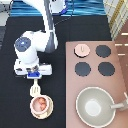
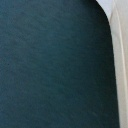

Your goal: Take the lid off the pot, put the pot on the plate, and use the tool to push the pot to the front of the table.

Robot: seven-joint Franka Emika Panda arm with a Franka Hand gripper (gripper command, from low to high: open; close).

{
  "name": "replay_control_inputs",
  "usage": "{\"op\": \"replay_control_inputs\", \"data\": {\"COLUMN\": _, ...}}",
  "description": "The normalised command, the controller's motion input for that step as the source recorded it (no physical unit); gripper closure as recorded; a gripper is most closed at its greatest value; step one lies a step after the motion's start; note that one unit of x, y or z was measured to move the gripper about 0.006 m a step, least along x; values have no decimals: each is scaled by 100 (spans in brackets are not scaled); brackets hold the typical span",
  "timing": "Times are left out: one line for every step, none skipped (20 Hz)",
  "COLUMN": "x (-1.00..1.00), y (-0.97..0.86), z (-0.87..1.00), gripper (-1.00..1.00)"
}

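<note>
**Gripper above tool, pot on plate**

Gripper (image 1: 34,76) low over the table (image 1: 15,107), toward its left edge in the exterior view, apparently pinching the tool (image 1: 35,89) by the handle. Tool head touching the pot (image 1: 41,103) rim. Pot seated on the plate (image 1: 40,114), near the bottom edge. Lid (image 1: 81,49) already off, lying on the stove (image 1: 121,75). Best to keep the head square behind the pot and push slowly, so the plate does not swing aside. Wrist view: dark table, a pale object at the right edge.
</note>
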Motion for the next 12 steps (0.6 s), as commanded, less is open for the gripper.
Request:
{"op": "replay_control_inputs", "data": {"x": -25, "y": 64, "z": 49, "gripper": 100}}
{"op": "replay_control_inputs", "data": {"x": -31, "y": 66, "z": 41, "gripper": 100}}
{"op": "replay_control_inputs", "data": {"x": -30, "y": 67, "z": 39, "gripper": 100}}
{"op": "replay_control_inputs", "data": {"x": -17, "y": 69, "z": 27, "gripper": 100}}
{"op": "replay_control_inputs", "data": {"x": 33, "y": 65, "z": 18, "gripper": 100}}
{"op": "replay_control_inputs", "data": {"x": 84, "y": 34, "z": 9, "gripper": 100}}
{"op": "replay_control_inputs", "data": {"x": 100, "y": 7, "z": 1, "gripper": 100}}
{"op": "replay_control_inputs", "data": {"x": 100, "y": 1, "z": 0, "gripper": 100}}
{"op": "replay_control_inputs", "data": {"x": 100, "y": 0, "z": 0, "gripper": 100}}
{"op": "replay_control_inputs", "data": {"x": 100, "y": 0, "z": 0, "gripper": 100}}
{"op": "replay_control_inputs", "data": {"x": 100, "y": 0, "z": 0, "gripper": 100}}
{"op": "replay_control_inputs", "data": {"x": 100, "y": 0, "z": 4, "gripper": 100}}
